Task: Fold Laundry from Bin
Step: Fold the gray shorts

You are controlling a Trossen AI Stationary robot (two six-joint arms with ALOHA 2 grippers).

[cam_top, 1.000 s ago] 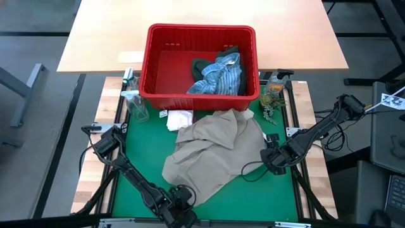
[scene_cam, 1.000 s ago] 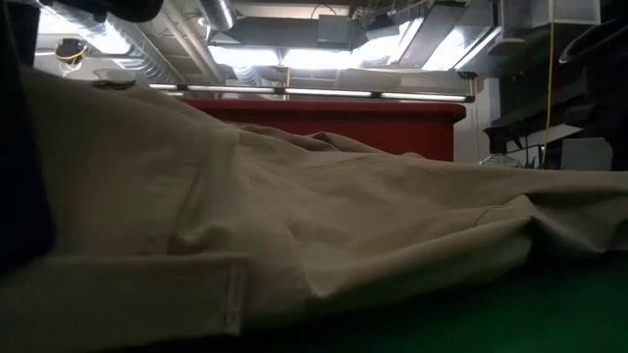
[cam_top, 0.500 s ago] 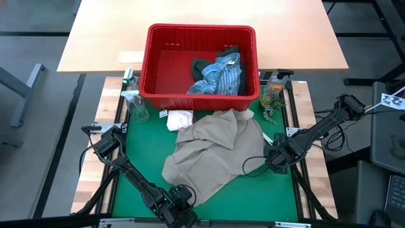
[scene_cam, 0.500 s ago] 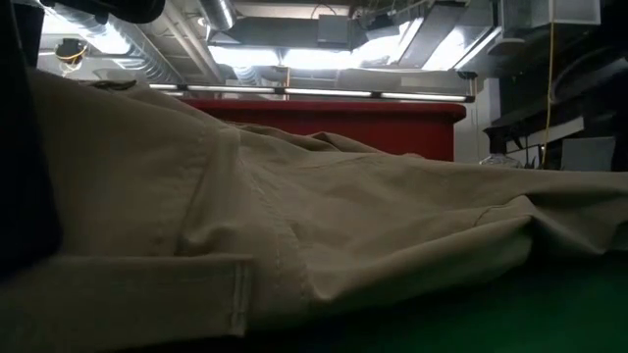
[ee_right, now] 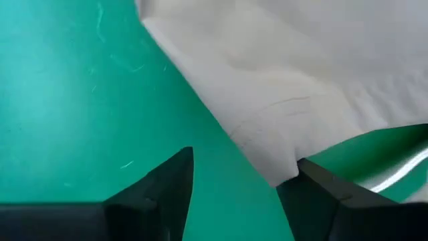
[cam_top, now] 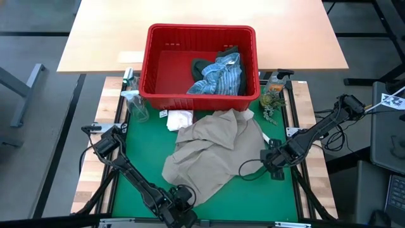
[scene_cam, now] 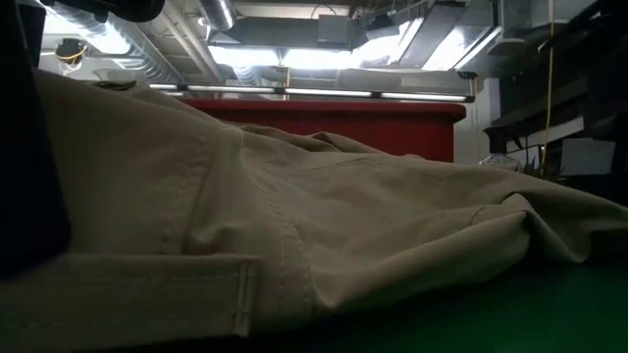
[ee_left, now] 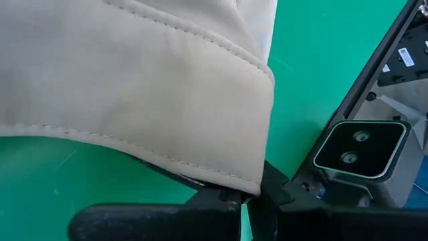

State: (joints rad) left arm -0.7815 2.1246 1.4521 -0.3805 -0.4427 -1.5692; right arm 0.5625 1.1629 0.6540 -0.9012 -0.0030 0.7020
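A tan garment (cam_top: 212,152) lies crumpled on the green mat (cam_top: 266,196), in front of the red bin (cam_top: 155,69). A blue-white striped shirt (cam_top: 221,75) and a dark green garment (cam_top: 204,63) lie in the bin. A small white cloth (cam_top: 179,118) rests on the mat by the bin's near wall. At the mat's near edge, my left gripper (cam_top: 183,206) is shut on the tan garment's near corner. My right gripper (cam_top: 273,161) points down, open, over the garment's right corner (ee_right: 277,171), which lies between its fingers. My left gripper pinches the tan garment's hemmed corner (ee_left: 251,177) between its two fingers, slanting down from the near side. The folded, stitched edge shows more than one layer. The cloth runs away from the fingers onto the mat, slack. Whether my right gripper touches the garment's corner, I cannot tell.
A clear spray bottle (cam_top: 135,104) stands at the mat's far left. A bottle and a small plant (cam_top: 272,95) stand at the far right. A camera housing (ee_left: 358,147) sits at the near edge. Bare green mat lies near right of the garment.
My right gripper has rolled about its wrist while staying over the garment's right corner. In the low view the garment's right edge has shifted a little. My left gripper has kept its hold.
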